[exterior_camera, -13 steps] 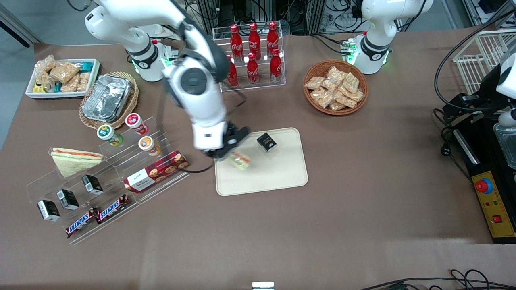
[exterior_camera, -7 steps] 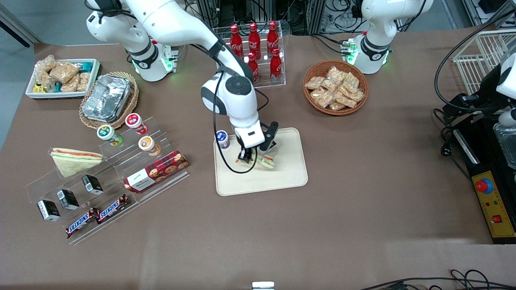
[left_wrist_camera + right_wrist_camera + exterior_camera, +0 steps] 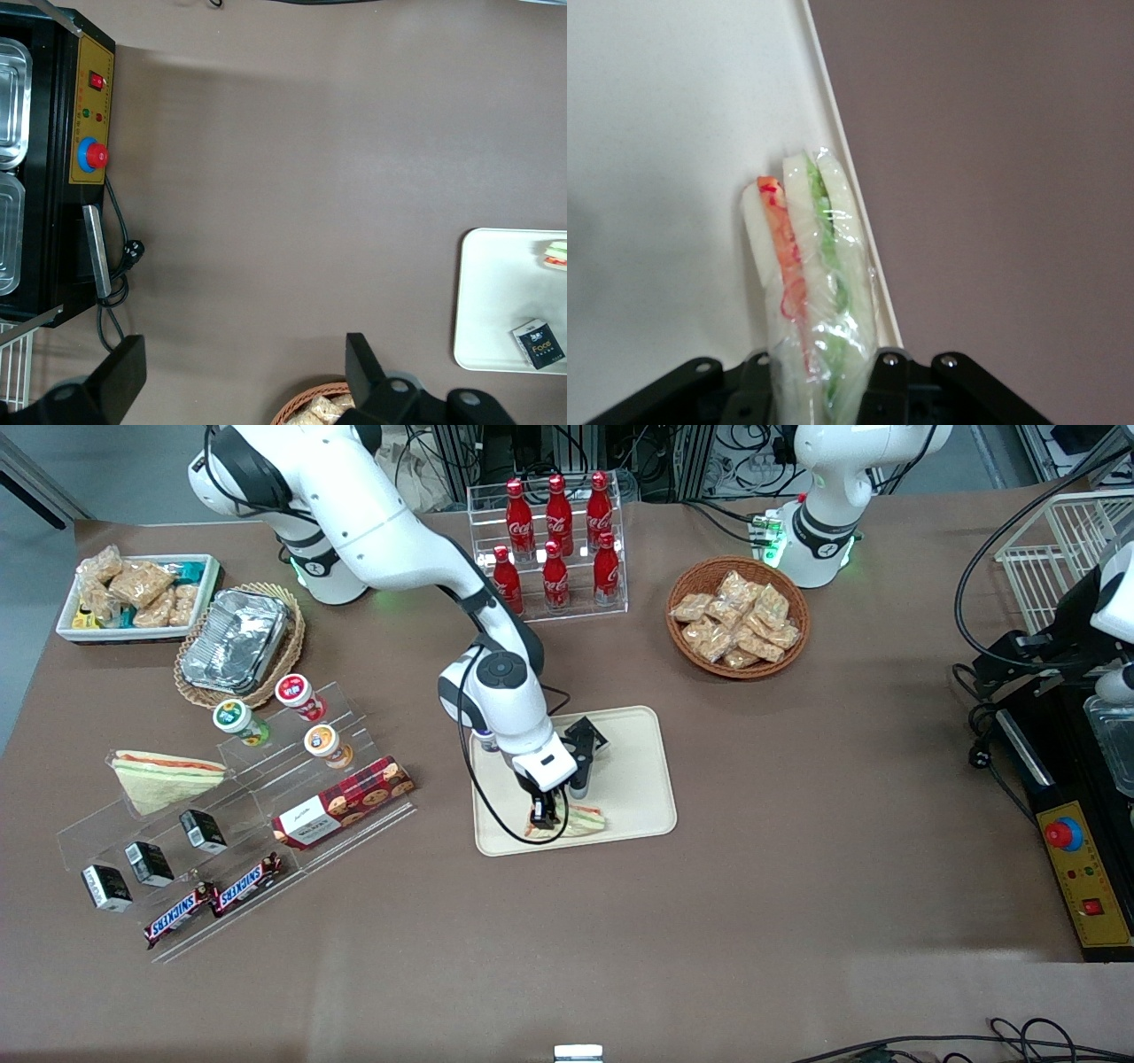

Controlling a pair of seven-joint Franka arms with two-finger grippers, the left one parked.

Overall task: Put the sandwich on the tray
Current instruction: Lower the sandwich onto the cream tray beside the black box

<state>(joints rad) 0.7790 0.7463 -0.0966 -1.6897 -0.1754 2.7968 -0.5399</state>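
My right gripper point(image 3: 547, 817) is shut on the wrapped sandwich point(image 3: 580, 820), a pale bread wedge with orange-red and green filling. It holds the sandwich low over the cream tray point(image 3: 633, 797), close to the tray edge nearest the front camera. In the right wrist view the sandwich point(image 3: 811, 274) stands edge-on between my fingers point(image 3: 886, 390), beside the tray's rim point(image 3: 842, 177). The tray point(image 3: 496, 301) and a tip of the sandwich point(image 3: 556, 252) also show in the left wrist view. A twin sandwich point(image 3: 164, 775) lies on the clear display stand on the side away from the tray.
A small black box point(image 3: 592, 737) sits on the tray, partly covered by my wrist. A clear stand point(image 3: 266, 815) holds cups, a biscuit box and chocolate bars. A cola bottle rack point(image 3: 554, 549), a basket of snack packs point(image 3: 737, 615), a foil container point(image 3: 235, 642) and a white bin point(image 3: 137, 598) stand farther from the camera.
My gripper has carried the sandwich from the tray's edge by the stand across the tray toward the front camera and lowered it. The small cup by the tray is now partly hidden by my arm.
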